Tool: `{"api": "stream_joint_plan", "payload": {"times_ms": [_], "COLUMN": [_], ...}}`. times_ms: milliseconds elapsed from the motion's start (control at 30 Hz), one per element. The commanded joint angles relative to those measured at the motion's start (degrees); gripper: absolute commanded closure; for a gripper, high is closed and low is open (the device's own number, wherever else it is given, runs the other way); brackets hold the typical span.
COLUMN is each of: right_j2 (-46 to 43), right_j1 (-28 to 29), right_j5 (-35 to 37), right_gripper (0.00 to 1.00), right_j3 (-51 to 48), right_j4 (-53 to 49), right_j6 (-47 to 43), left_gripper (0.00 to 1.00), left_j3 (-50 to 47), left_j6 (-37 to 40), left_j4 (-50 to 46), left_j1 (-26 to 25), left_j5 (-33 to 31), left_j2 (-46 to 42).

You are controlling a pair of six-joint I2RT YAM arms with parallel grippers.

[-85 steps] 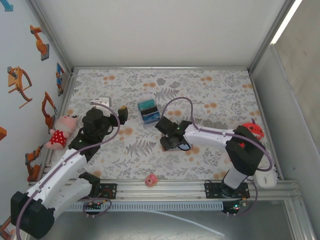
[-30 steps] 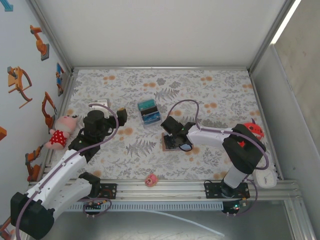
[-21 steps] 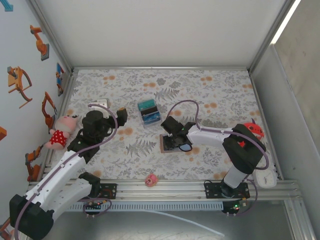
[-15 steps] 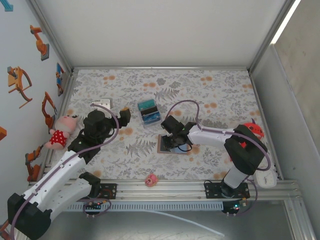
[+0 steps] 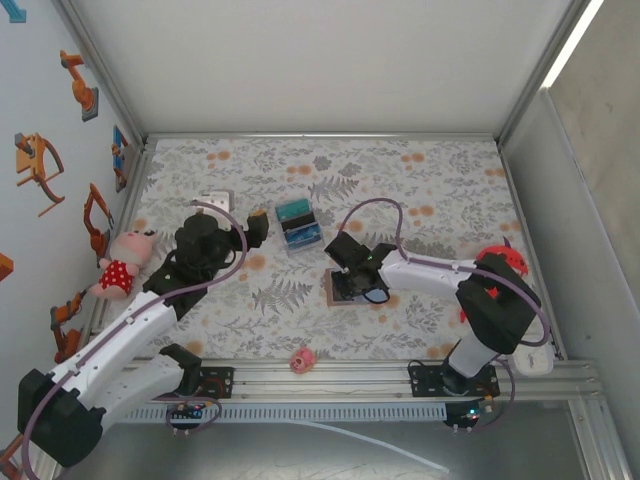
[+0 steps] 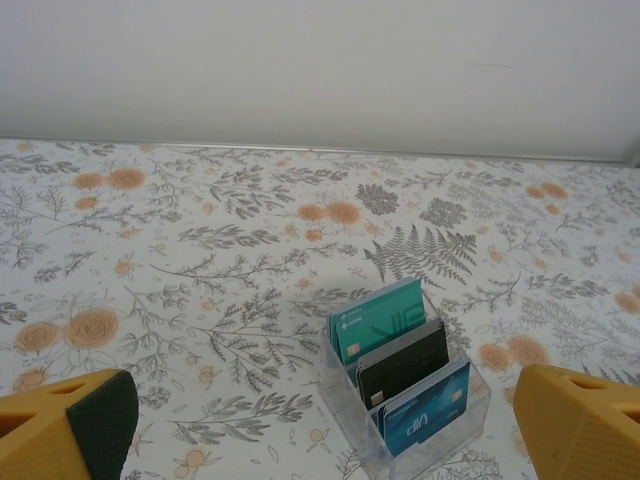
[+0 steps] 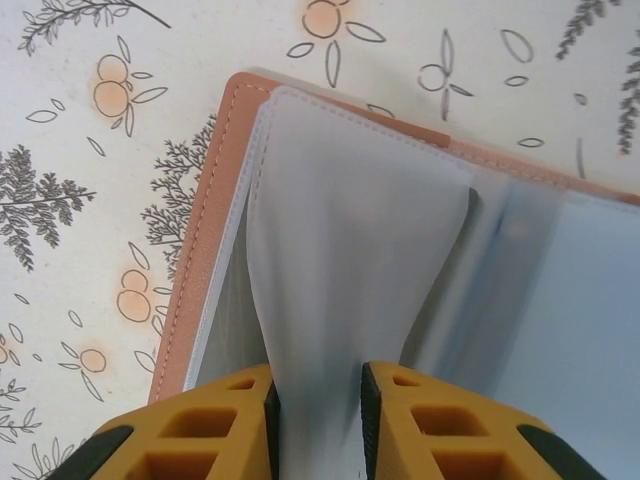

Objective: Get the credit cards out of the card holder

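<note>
Card holder (image 7: 205, 230): tan-brown outside, pale blue-grey pockets. Credit cards (image 6: 400, 365): teal, black, blue. Tablecloth (image 6: 200, 250): white, grey ferns, orange flowers. Right gripper (image 7: 317, 378): yellow-orange.

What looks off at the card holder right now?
The right gripper has its jaws part open around the pale pocket sleeve of the open card holder, apparently not around a card. The sleeve is pulled into a tented fold that narrows toward the jaws, so a pull would likely drag the sleeve rather than free a card.
</note>
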Motion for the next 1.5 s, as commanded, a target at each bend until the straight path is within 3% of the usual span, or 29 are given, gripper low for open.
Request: {"api": "stream_joint_plan", "payload": {"times_ms": [0, 467, 833, 1300, 1467], "right_j2": [-1.98, -4.65, -8.45, -9.4, -9.83], "right_j1": [0.05, -0.84, -6.42, -11.67, -13.39], "right_j5": [4.08, 9.51, 8.81, 6.72, 6.81], "right_gripper": [0.73, 0.69, 0.68, 0.65, 0.66], "right_j3": [1.33, 0.6, -4.06, -10.52, -10.8], "right_j4": [-3.0, -5.95, -5.67, -1.91, -2.06], "right_j6": [0.02, 0.32, 0.85, 1.32, 1.06], "left_gripper": [0.03, 0.03, 0.03, 0.03, 0.03], "left_j3": [1.97, 2.3, 2.72, 2.13, 0.01], "left_j6": [1.12, 1.74, 3.73, 8.73, 15.42], "left_j4": [1.72, 2.57, 3.48, 4.76, 8.1], "left_j1": [-0.34, -0.98, -2.95, -9.59, -14.34], "left_j5": [-0.44, -0.77, -1.82, -6.3, -11.72], "left_j2": [0.38, 0.88, 1.93, 6.76, 10.25]}}
